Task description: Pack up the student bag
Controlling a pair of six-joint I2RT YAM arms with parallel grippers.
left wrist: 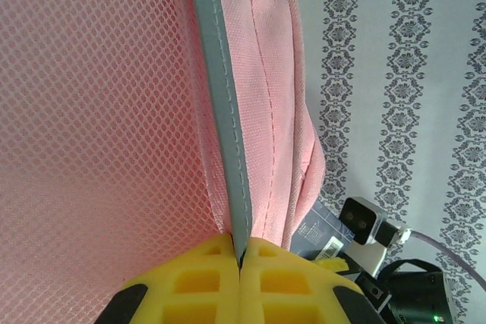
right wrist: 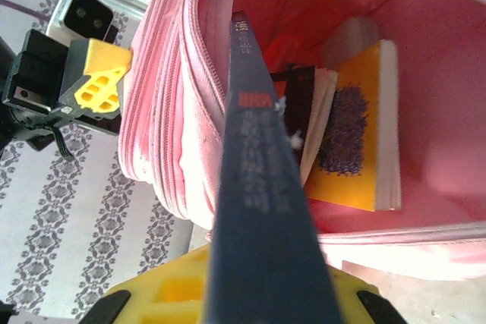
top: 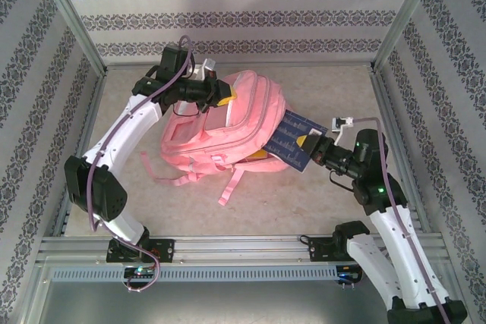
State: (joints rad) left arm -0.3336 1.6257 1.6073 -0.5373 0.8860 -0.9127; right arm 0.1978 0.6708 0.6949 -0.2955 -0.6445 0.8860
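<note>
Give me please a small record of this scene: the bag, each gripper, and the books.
bag: student bag lying on the table, main compartment open
left arm: left gripper shut on the bag's grey trim
right arm: right gripper shut on a dark blue book
blue book: front end inside the opening, not yet released
already inside: yellow book, with a darker book beside it

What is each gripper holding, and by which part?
Left gripper pinches the student bag by its grey trim strip; right gripper grips the dark blue book by its near end.
</note>
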